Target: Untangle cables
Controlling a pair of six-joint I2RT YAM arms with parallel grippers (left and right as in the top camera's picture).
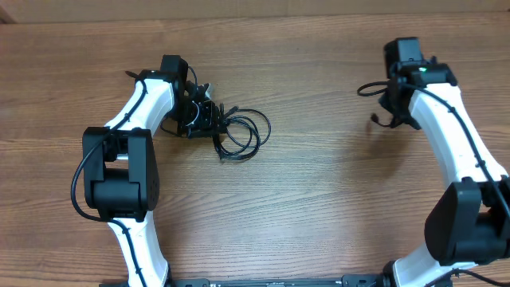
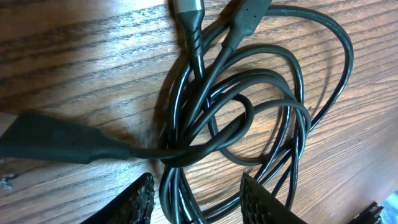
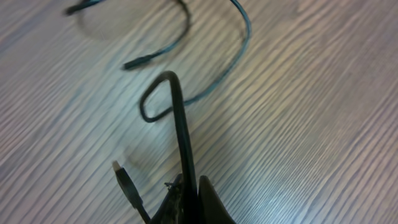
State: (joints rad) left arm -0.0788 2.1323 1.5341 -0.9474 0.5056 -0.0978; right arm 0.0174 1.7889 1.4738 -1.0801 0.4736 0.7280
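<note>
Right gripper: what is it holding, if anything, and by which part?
The right gripper is shut on a thin black cable, gripping the cord itself, below a hooked bend.

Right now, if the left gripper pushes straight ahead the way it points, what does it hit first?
The tangled cables: the left gripper is open with strands between its fingers. Table right behind, depth unclear.

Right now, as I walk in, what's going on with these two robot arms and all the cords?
The arms are untangling black cables on a wooden table. The left fingers are open and straddle a knotted tangle of cables lying on the wood, without clamping it. The right fingers are shut on a single cable, well off to the right and apart from the tangle. The knot itself is not yet undone.
</note>
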